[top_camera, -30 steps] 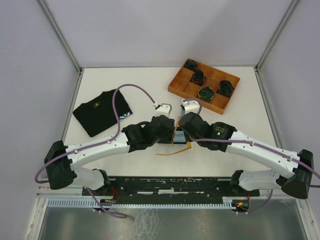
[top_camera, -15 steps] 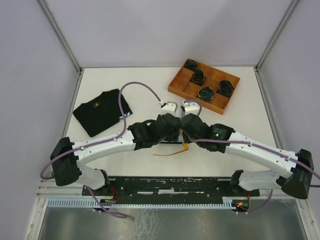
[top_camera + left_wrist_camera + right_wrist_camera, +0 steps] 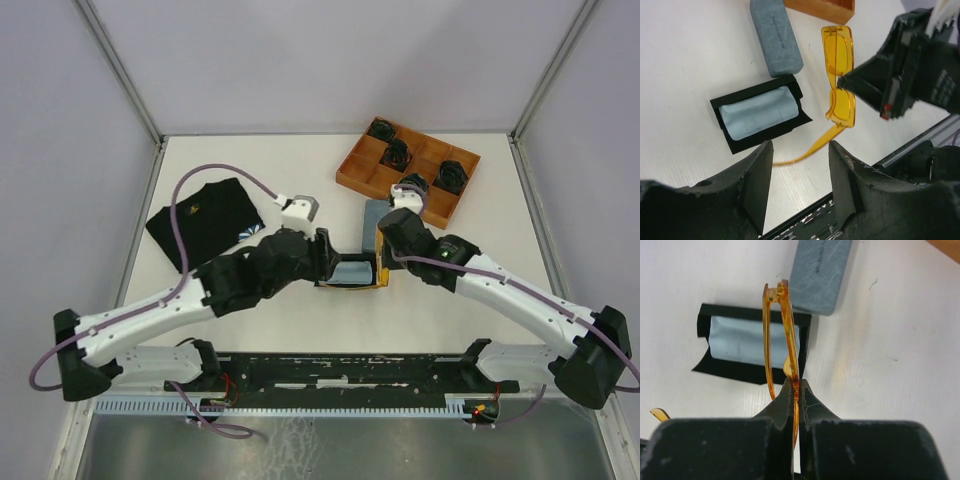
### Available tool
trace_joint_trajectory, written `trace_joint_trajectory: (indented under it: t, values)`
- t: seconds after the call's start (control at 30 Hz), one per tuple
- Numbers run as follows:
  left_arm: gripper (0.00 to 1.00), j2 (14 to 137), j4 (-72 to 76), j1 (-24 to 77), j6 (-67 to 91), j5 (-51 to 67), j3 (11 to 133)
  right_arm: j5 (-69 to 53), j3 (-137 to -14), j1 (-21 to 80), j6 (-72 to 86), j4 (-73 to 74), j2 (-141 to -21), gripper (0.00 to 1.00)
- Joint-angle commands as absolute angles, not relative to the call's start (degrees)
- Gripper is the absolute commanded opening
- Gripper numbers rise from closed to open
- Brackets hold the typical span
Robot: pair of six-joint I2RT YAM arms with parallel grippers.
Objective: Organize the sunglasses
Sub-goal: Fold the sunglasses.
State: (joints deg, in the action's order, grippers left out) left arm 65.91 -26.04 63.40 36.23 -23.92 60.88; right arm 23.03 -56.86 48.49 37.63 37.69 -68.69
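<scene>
The right tool [image 3: 796,386] is closed tight on the orange-yellow sunglasses [image 3: 840,50], its two tips pinching the frame at the bridge between the lenses. From that grip the front of the frame runs straight out toward 12 o'clock in the right wrist view. One temple lies folded alongside the frame. The other temple is swung out, trailing away toward 7 o'clock in the left wrist view. Whether the pair touches the bench [image 3: 250,160] cannot be told.

The left tool [image 3: 800,144] stands open, its fingers [image 3: 757,185] apart with nothing between them. The sunglasses sit at about 1 o'clock from it, near but apart, and the tip of the loose temple reaches just ahead of the gap.

An open black case [image 3: 735,145] holding a light blue cloth [image 3: 757,112] lies at 9 o'clock of the sunglasses, just beside them. A closed grey-blue case [image 3: 776,37] rests at 12 o'clock of the open one. A wooden tray [image 3: 352,172] sits farther off at 1 o'clock in the overhead view.
</scene>
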Motion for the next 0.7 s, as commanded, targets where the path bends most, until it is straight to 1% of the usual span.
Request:
trace_joint_trajectory:
  t: [0.0,0.1,0.27,0.4,0.67]
  values:
    - [0.56,57.3,-26.0,63.7,31.8,-23.6,56.3,19.5,-58.4,42.4,37.8,32.4,-67.9,0.0]
    - [0.55,55.6,-26.2,63.8,32.4,-21.4,53.3,19.8,-61.2,40.3,39.0,33.5,-69.1,0.0]
    - [0.52,56.3,-25.0,63.9,35.1,-19.0,48.9,21.1,-64.9,39.3,39.3,34.6,-69.7,0.0]
    - [0.52,56.7,-22.5,64.3,35.9,-18.1,46.6,21.1,-65.8,38.9,39.0,35.1,-69.4,0.0]
    - [0.51,63.3,-22.8,64.3,36.2,-24.0,49.7,15.7,-63.6,38.9,38.7,34.2,-67.4,0.0]
